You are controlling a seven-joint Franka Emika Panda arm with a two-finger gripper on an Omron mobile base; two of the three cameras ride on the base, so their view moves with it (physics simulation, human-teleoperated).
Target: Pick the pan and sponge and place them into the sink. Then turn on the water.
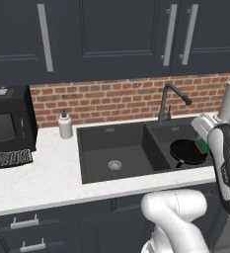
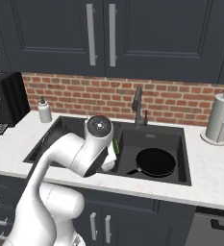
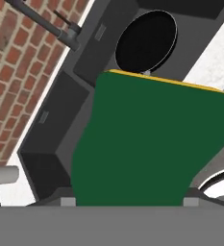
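Here the end effector [image 3: 125,204] is closed on the sponge [image 3: 147,144], whose green face looms close in the hand view with a thin yellow edge along its top; the fingertips show on either side of its base. In the left base view the sponge [image 1: 202,146] shows as a green sliver beside the arm, above the right side of the sink [image 1: 94,148]. Below it the pan [image 2: 155,162] lies flat in the smaller right basin, handle pointing toward the front left. The larger left basin holds a round metal drain [image 1: 115,164]. Behind the divider stands the dark faucet [image 1: 170,101]. Farther left on the white countertop [image 1: 42,173] a soap dispenser [image 1: 65,124] stands by the brick wall [image 1: 111,99].
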